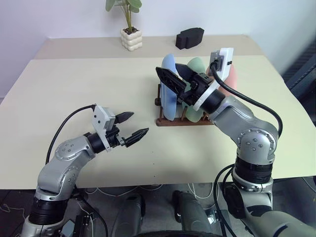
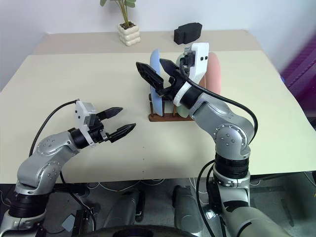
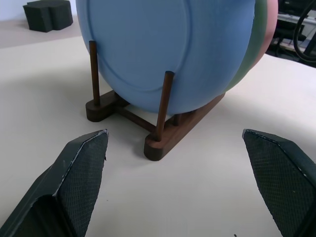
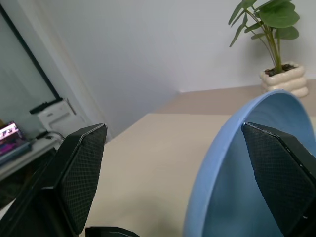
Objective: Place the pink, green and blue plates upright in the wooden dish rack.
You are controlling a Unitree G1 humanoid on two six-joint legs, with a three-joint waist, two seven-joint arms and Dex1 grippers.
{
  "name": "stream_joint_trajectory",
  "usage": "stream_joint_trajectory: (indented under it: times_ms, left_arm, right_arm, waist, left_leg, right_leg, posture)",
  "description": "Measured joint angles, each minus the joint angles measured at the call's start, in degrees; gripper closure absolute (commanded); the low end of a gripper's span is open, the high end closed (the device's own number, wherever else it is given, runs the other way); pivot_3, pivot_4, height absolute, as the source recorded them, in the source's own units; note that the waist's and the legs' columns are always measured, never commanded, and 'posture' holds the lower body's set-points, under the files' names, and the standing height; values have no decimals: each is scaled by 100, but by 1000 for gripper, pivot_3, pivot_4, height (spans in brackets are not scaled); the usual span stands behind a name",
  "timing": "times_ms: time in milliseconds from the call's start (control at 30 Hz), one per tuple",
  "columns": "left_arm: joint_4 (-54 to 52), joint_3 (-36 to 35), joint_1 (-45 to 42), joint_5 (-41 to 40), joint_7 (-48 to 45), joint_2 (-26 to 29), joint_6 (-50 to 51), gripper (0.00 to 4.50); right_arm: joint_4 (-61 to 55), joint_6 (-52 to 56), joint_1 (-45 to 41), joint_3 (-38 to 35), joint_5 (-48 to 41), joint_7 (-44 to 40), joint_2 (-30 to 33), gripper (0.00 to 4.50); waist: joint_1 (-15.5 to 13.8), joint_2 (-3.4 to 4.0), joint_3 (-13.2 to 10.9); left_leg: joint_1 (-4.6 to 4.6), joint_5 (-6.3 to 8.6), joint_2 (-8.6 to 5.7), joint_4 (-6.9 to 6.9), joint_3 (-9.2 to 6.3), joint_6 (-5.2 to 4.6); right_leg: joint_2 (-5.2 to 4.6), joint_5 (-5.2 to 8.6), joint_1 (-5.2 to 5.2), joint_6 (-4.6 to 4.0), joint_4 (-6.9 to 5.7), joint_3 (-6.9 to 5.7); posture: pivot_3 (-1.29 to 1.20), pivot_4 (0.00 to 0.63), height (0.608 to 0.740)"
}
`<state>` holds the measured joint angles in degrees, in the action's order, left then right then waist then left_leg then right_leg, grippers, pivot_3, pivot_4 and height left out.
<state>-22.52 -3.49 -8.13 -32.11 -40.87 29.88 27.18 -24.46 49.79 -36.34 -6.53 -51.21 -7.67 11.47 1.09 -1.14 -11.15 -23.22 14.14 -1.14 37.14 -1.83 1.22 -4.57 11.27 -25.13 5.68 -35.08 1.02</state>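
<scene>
Nearest, left gripper (image 1: 134,126) idles agape over table (image 1: 74,89); right gripper (image 1: 174,79), released, straddles blue plate (image 1: 168,94), slotted upright between wooden dish rack (image 3: 163,138) pegs.

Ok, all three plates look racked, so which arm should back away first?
Right. The right gripper, open, straddles the blue plate standing in the wooden dish rack; the left gripper is open, already apart.
</scene>
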Motion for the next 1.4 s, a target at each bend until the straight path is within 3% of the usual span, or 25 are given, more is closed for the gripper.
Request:
stream_joint_trajectory:
  times_ms: [367, 500, 633, 867, 1133, 1400]
  left_arm:
    - [0, 15, 5, 39, 32, -76, -2, 0]
    - [1, -32, 60, 88, 171, -116, -67, 0]
    - [64, -461, 135, 124, 300, -48, -251, 0]
    - [195, -903, 604, 229, 319, 153, -418, 0]
    - [458, -914, 759, 338, 318, 134, -568, 0]
    - [889, -690, 606, 619, 373, -165, -871, 0]
  right_arm:
    - [0, -790, -116, 413, 1059, -700, 592, 62]
    - [15, -1435, -213, 425, 1363, -1568, 1100, 62]
    - [318, -1979, -146, -23, 1320, -2730, 1869, 62]
    - [656, -2148, 1018, -840, 1040, -4308, 3093, 62]
    - [2028, -2671, 1662, -1987, 1167, -4501, 3354, 62]
    - [3358, -3559, 1632, -2349, 1656, -3672, 2756, 62]
  waist:
    - [-8, -1, 0]
    - [-12, -1, -1]
    - [-29, -4, -2]
    - [-44, -6, -3]
    - [-38, -6, -3]
    - [-39, -4, -3]
  left_leg:
    - [-2, 0, 0, 0, 1, 0]
    - [-4, 0, -1, 1, 1, 0]
    - [-4, 0, -1, 2, 1, -1]
    - [-7, 3, 1, 5, 6, -6]
    - [-4, 4, 1, 9, 10, -5]
    - [1, 4, -2, 7, 12, -5]
  right_leg:
    - [0, 2, 0, 2, 4, 0]
    - [-1, 2, 0, 3, 8, 0]
    - [-1, 4, 2, 4, 12, -1]
    - [-6, 9, 4, 5, 17, 1]
    - [-6, 13, 9, -5, 20, 2]
    - [-6, 12, 15, -4, 20, 5]
  posture:
    - [0, 150, 736]
    - [0, 150, 736]
    - [0, 150, 736]
    - [0, 150, 736]
    - [0, 150, 736]
    - [0, 150, 736]
